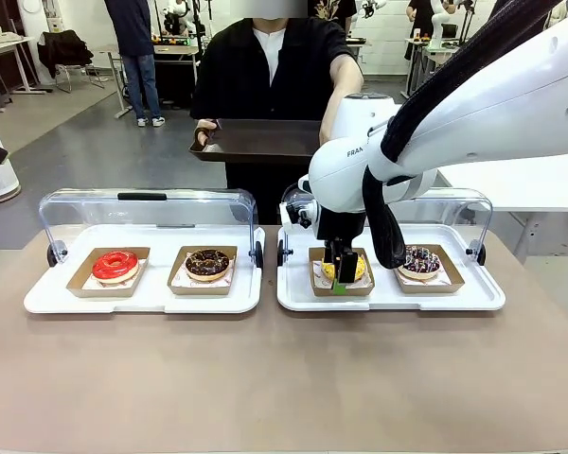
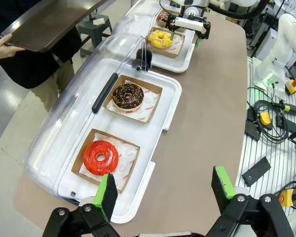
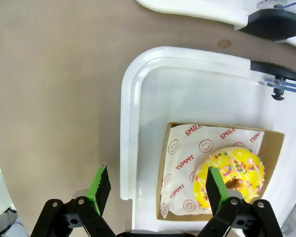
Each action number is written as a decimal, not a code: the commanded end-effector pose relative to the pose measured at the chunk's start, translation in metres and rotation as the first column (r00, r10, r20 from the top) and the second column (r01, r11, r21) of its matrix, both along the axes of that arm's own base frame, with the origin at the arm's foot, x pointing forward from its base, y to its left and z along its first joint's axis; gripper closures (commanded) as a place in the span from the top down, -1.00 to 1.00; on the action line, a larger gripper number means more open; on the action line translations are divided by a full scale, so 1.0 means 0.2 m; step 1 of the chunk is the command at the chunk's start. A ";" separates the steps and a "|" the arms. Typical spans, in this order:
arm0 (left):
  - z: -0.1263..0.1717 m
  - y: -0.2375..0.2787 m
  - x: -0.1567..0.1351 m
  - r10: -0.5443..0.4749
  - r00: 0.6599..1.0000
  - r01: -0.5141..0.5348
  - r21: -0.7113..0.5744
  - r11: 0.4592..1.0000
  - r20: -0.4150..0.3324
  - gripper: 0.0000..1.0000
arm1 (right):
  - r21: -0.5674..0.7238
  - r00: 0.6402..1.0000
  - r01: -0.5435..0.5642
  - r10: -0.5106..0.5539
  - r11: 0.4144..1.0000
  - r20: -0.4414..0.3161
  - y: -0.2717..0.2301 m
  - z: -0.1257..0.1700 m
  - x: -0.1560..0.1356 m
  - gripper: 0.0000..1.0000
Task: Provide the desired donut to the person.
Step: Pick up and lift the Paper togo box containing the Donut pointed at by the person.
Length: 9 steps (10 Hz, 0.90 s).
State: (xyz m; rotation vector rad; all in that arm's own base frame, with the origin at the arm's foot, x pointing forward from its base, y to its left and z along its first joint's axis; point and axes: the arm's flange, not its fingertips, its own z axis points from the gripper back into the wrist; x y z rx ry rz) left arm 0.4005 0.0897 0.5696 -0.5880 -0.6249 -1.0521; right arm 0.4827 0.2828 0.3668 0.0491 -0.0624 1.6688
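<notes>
1. Brown table (image 1: 265, 378): beneath both grippers.
2. White right arm (image 1: 473, 104): stretched in from the right, ending at the right gripper (image 3: 157, 177).
3. Person (image 1: 265, 66): beyond the right gripper, across the table, holding a dark serving tray (image 1: 256, 142) in both hands.
4. Two white trays, clear lids raised: right tray (image 1: 398, 301) under the right gripper, left tray (image 1: 38, 301) just ahead of the left gripper (image 2: 164, 177).
5. Right gripper: jaws wide apart, nothing held. One finger seen against bare table outside the tray rim, the other over the near edge of the yellow sprinkled donut (image 3: 232, 173) (in a cardboard box on printed paper). Contact impossible to tell.
6. Left gripper: likewise spread and empty, high up at the table's left end. Red-glazed donut (image 2: 101, 157) just past one finger, chocolate donut (image 2: 128, 95) farther ahead.
7. Dark sprinkled donut (image 1: 420, 260): in the next box, just beside the right gripper.
</notes>
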 end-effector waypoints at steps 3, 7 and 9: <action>0.01 0.00 0.00 -0.007 1.000 0.007 -0.015 1.000 0.009 1.00 | -0.011 1.000 -0.003 0.003 1.000 0.003 0.02 -0.08 0.01 1.00; 0.01 0.00 0.00 -0.007 1.000 0.007 -0.015 1.000 0.009 1.00 | -0.029 0.998 0.040 -0.039 0.999 0.048 0.04 -0.20 0.07 1.00; 0.01 0.00 0.00 -0.007 1.000 0.007 -0.015 1.000 0.009 1.00 | -0.027 0.998 0.036 -0.034 0.999 0.058 0.06 -0.20 0.07 1.00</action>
